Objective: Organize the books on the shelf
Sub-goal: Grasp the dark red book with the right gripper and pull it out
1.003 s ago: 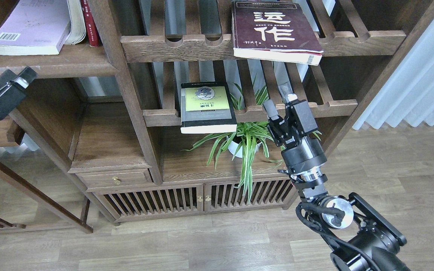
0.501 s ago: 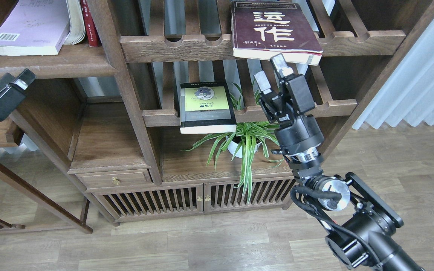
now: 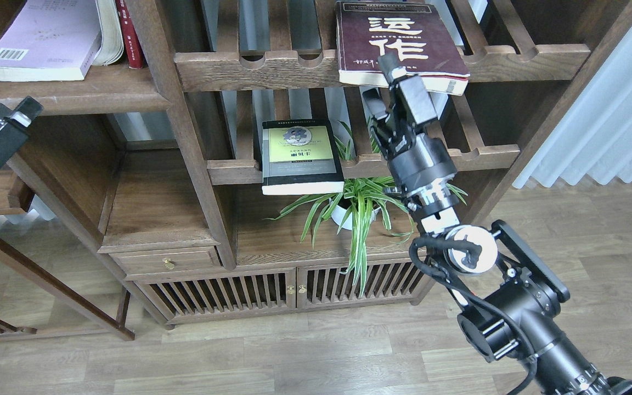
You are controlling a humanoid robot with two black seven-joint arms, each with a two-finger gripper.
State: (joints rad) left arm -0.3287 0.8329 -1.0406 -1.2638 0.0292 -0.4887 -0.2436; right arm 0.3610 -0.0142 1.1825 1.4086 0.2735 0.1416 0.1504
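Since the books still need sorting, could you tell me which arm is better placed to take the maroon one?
Right. The right gripper is open at the front edge of the maroon book, one finger above it and one below. The left gripper is far off at the bookcase's left side.

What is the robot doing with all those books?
It is tidying books in a bookcase. Its right gripper is open and reaching up to the front edge of the maroon book, one finger above the edge and one below. That book lies on the top slatted rack. The black and yellow-green book lies on the rack below, and the lavender book sits on the solid shelf. The left gripper holds nothing.
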